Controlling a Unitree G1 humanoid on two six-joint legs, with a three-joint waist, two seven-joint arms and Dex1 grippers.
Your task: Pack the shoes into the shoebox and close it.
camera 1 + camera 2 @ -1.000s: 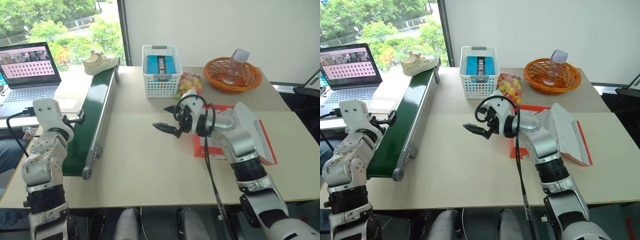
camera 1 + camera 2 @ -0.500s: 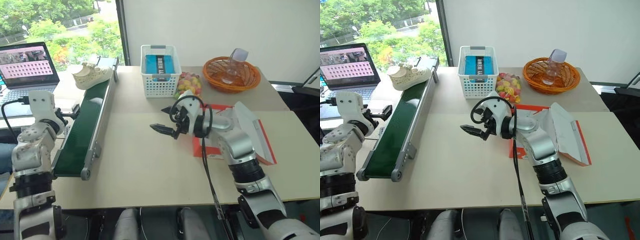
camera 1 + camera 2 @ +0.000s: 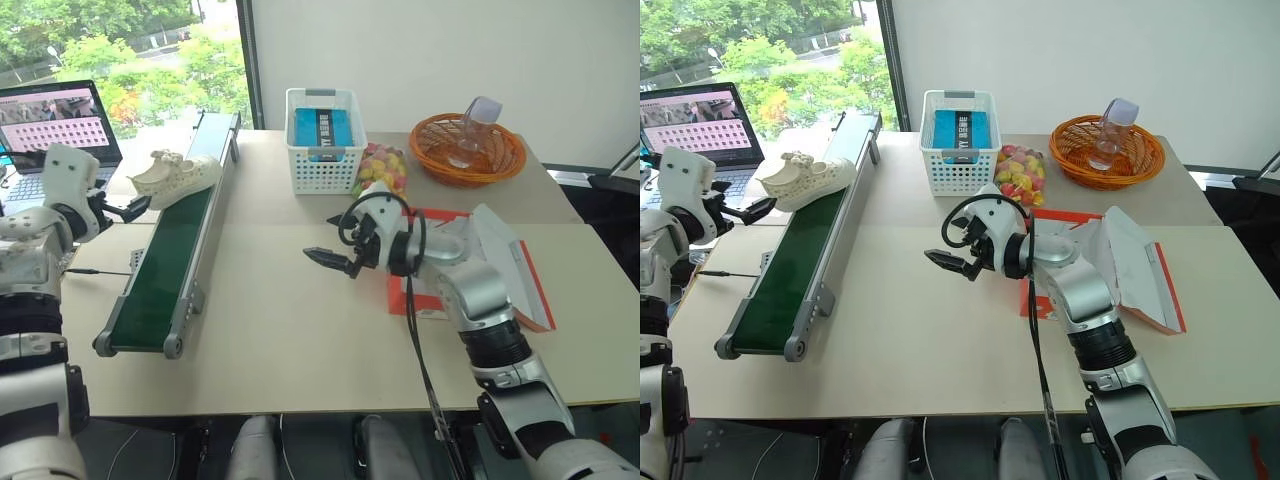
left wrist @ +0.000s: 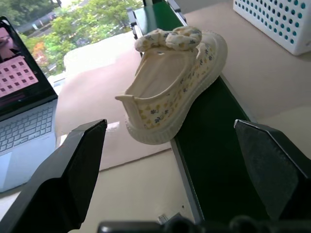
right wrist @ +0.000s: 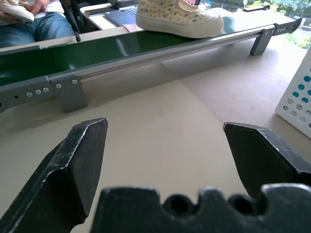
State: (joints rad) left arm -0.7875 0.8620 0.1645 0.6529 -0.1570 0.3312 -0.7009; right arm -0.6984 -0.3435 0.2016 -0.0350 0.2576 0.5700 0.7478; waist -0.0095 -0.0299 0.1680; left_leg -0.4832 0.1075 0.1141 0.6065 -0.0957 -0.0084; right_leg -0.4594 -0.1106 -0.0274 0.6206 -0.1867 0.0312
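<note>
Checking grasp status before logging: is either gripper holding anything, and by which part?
Nothing is held. The left gripper is open just short of the shoe on the conveyor belt; the right gripper hangs open above the table.

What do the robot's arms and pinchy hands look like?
Its arms are chunky silver-grey and white segments joined by black rings. A black cable loops over the right wrist and hangs down along the arm. The left gripper and right gripper each have two black, wedge-shaped fingers with pointed tips.

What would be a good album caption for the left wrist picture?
Open left claw faces a cream shoe on the green conveyor belt, beside a laptop.
</note>
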